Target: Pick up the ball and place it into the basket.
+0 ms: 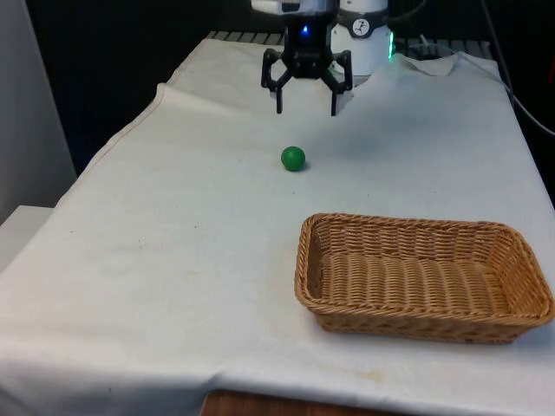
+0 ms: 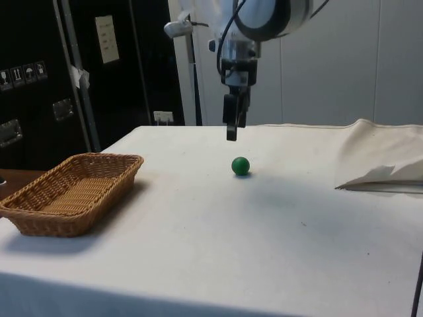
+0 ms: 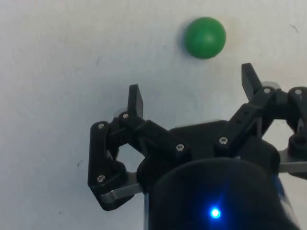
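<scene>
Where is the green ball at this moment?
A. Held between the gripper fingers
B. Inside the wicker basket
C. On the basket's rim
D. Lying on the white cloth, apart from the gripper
D: the green ball lies on the cloth, with the open gripper above it and the basket holding nothing.

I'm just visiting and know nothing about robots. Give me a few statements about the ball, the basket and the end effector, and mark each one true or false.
1. The green ball lies on the white cloth, outside the basket. True.
2. The end effector is clamped on the ball. False: it hangs open above the cloth, apart from the ball.
3. The wicker basket has nothing in it. True.
4. The ball touches the basket's rim. False: bare cloth lies between them.
5. In the front view, the ball sits nearer the camera than the end effector. True.
</scene>
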`<move>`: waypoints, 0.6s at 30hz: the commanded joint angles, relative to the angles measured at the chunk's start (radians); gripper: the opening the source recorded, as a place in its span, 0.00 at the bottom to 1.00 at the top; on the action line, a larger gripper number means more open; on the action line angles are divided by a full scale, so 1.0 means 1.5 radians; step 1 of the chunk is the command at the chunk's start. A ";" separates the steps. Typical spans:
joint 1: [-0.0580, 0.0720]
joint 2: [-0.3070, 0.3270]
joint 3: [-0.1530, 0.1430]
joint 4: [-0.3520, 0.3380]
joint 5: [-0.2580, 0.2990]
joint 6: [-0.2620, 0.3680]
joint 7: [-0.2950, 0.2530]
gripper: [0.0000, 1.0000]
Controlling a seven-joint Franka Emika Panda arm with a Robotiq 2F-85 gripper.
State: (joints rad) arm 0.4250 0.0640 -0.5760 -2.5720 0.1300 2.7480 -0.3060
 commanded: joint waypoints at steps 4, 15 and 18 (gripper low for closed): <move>-0.003 0.008 0.004 -0.005 0.049 0.018 -0.048 1.00; -0.008 0.067 0.010 0.000 0.146 0.053 -0.139 1.00; -0.001 0.083 -0.003 0.005 0.136 0.049 -0.133 1.00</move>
State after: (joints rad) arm 0.4230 0.1880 -0.5800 -2.5650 0.3340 2.8220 -0.5060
